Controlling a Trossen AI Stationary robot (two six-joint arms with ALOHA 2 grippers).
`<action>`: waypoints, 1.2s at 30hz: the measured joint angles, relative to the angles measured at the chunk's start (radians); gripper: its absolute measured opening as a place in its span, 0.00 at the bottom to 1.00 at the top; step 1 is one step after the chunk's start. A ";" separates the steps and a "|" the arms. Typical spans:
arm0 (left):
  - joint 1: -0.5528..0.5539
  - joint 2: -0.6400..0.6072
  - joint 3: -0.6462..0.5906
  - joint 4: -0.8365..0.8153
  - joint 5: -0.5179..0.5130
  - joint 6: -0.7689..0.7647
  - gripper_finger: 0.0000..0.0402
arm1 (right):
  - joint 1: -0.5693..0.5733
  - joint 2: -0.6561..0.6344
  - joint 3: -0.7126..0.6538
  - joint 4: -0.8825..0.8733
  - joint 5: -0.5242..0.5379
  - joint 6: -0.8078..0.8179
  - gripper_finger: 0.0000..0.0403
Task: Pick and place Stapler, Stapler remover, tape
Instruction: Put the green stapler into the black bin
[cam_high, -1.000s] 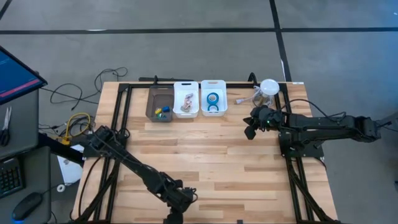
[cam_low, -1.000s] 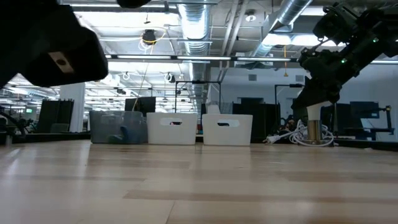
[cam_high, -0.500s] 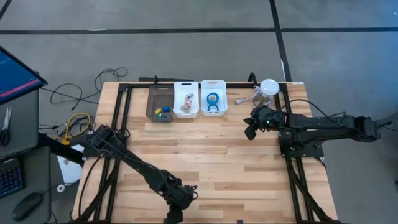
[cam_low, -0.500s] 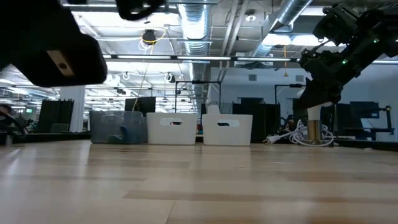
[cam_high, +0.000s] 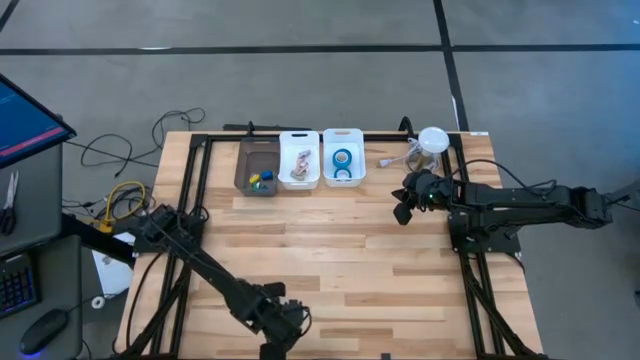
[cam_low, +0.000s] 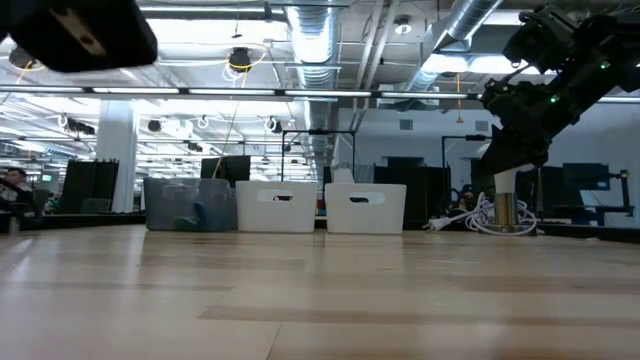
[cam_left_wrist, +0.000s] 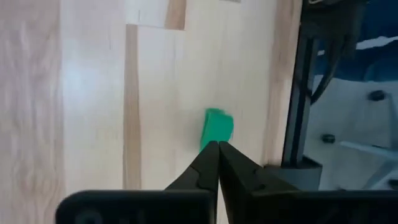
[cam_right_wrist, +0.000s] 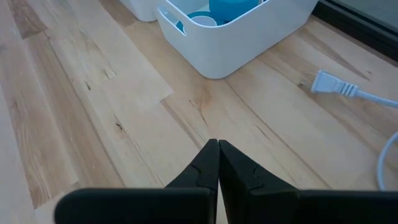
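Observation:
Blue tape rolls (cam_high: 342, 157) lie in the right-hand white bin (cam_high: 357, 170) at the far edge; they also show in the right wrist view as tape (cam_right_wrist: 230, 9). The stapler and the stapler remover are hidden or out of view. My left gripper (cam_left_wrist: 217, 144) is shut and holds nothing. It hangs above the near edge (cam_high: 272, 345), high over the boards in the low view (cam_low: 80, 30). A small green piece (cam_left_wrist: 216, 127) lies on the wood just past its tips. My right gripper (cam_right_wrist: 217, 143) is shut and hovers at the table's right (cam_high: 402, 212), near the tape bin.
A dark bin (cam_high: 257, 166) with small yellow and blue pieces and a middle white bin (cam_high: 299, 160) with pinkish items stand left of the tape bin. A white plug and cable (cam_right_wrist: 329, 84) and a white round object (cam_high: 432, 140) sit at the far right. A person (cam_low: 12, 185) shows far behind.
My left gripper has risen above the table near the near edge and shifted a little toward the table's left. My right arm has kept still.

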 joint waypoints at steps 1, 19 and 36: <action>-0.007 0.000 0.007 -0.017 -0.018 -0.007 0.00 | 0.000 0.000 0.000 0.000 0.000 0.000 0.00; -0.039 0.065 0.149 -0.164 -0.071 -0.067 0.00 | 0.000 0.000 0.000 -0.002 0.002 -0.035 0.00; -0.020 0.121 0.117 0.019 0.042 0.031 0.11 | 0.000 0.000 0.000 -0.049 0.001 -0.035 0.00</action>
